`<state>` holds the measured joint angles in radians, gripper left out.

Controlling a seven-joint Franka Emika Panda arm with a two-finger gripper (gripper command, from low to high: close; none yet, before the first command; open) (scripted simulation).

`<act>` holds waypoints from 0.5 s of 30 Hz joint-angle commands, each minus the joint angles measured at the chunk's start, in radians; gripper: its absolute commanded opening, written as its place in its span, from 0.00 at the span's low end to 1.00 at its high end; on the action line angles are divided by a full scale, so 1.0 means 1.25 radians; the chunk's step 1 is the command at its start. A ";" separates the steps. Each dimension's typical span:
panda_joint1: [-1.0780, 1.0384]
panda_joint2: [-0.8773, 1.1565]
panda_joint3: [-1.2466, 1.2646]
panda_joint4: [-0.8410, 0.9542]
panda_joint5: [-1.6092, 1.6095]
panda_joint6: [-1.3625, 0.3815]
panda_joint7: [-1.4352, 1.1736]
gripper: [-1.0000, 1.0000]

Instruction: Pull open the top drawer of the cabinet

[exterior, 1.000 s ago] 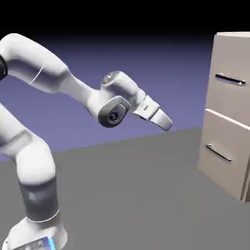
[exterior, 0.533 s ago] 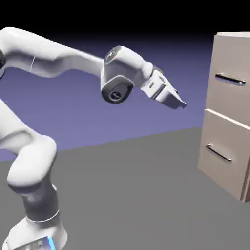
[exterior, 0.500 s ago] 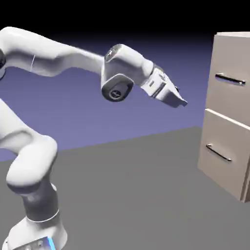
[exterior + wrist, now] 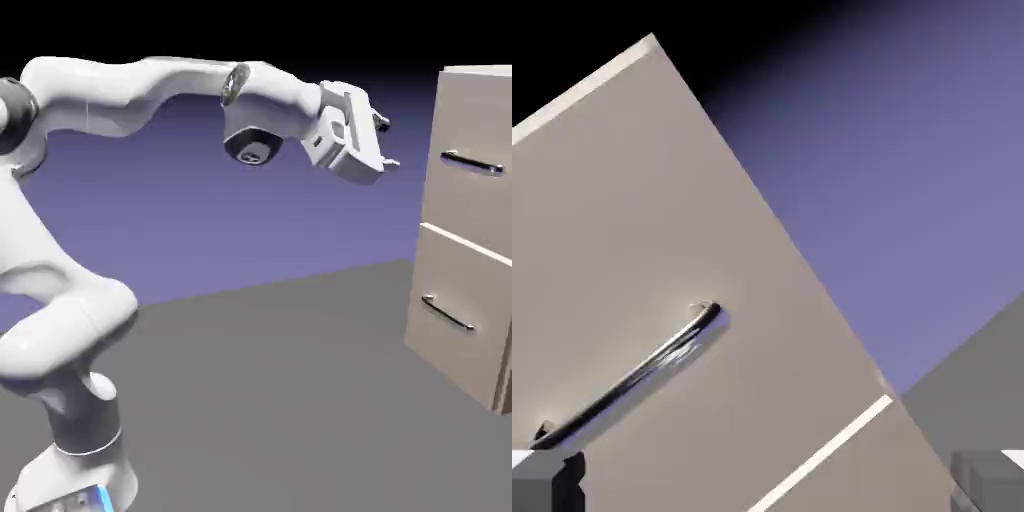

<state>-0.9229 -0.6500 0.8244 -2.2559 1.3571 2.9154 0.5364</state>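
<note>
arm raised, fingers opened, nearer top drawer

I see one cabinet. It has two drawers, the top drawer and the lower drawer. Each drawer has one bar handle, so two handles in all. I have one gripper with two fingers.
</note>
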 commanded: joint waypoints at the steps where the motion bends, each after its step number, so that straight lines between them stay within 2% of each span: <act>1: -0.024 -0.002 0.021 0.014 0.035 -0.003 -0.005 0.50; 15: -0.360 -0.031 0.317 0.213 0.522 -0.047 -0.079 0.50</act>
<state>-1.3723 -0.6884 1.2207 -1.9895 2.0095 2.8570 0.4381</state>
